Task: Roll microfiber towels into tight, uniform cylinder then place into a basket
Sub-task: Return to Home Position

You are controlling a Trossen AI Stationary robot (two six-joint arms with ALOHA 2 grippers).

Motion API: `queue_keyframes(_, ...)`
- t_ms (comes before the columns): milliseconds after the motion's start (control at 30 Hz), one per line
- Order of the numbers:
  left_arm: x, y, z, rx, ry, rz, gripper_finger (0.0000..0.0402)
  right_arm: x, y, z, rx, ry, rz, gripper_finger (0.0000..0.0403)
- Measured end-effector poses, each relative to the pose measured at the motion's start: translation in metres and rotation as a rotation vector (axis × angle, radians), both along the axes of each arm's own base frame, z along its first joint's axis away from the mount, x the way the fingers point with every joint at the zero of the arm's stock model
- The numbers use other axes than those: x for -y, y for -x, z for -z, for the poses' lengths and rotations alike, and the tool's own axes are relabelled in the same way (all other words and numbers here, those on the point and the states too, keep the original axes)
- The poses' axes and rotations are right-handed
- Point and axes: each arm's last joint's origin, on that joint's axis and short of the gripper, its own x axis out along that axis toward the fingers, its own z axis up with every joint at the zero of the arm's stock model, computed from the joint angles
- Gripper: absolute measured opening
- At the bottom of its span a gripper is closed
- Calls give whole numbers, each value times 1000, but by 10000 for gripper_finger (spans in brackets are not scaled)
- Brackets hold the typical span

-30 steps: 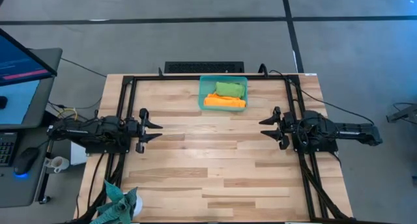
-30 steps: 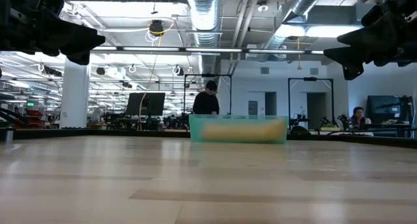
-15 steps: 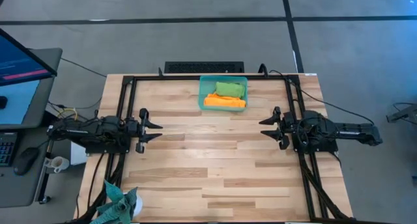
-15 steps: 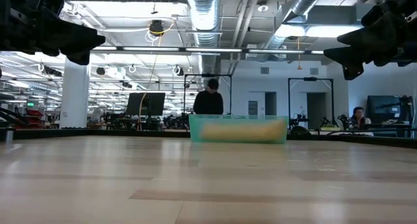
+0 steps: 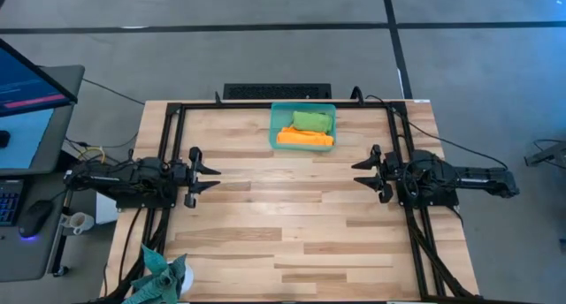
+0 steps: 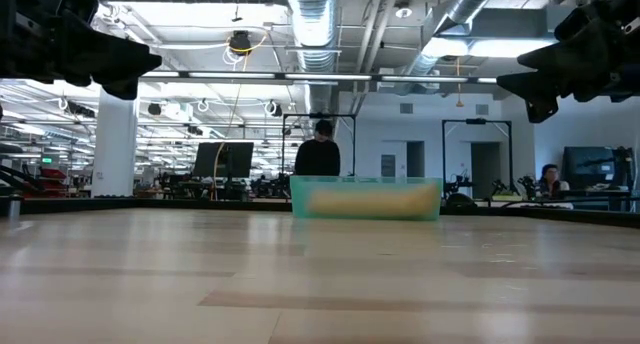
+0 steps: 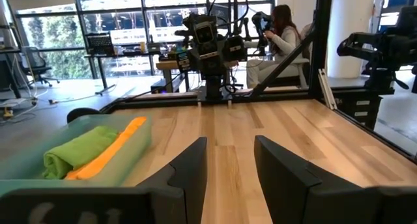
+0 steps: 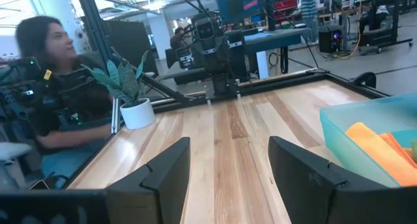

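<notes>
Two towels, the green towel point(image 5: 313, 120) and the orange towel point(image 5: 305, 138), are seen side by side in the basket point(image 5: 274, 127) at twelve o'clock on the table point(image 5: 292, 224). The left gripper point(image 5: 216, 178) is held at nine o'clock and the right gripper point(image 5: 355, 174) at three o'clock, each with jaws spread and nothing grasped.

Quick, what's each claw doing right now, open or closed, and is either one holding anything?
Left claw: open, holding nothing.
Right claw: open, holding nothing.

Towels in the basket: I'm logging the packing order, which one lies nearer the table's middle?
The orange towel, along the basket's side facing the middle of the table; the green towel lies beyond it, toward the table's far edge.
</notes>
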Motion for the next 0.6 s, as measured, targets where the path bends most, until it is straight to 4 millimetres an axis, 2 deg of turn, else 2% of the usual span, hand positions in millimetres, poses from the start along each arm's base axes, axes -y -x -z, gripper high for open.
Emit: queue_keyframes(600,0,0,0,0,8,0,118,0,0,0,0,0,0,228)
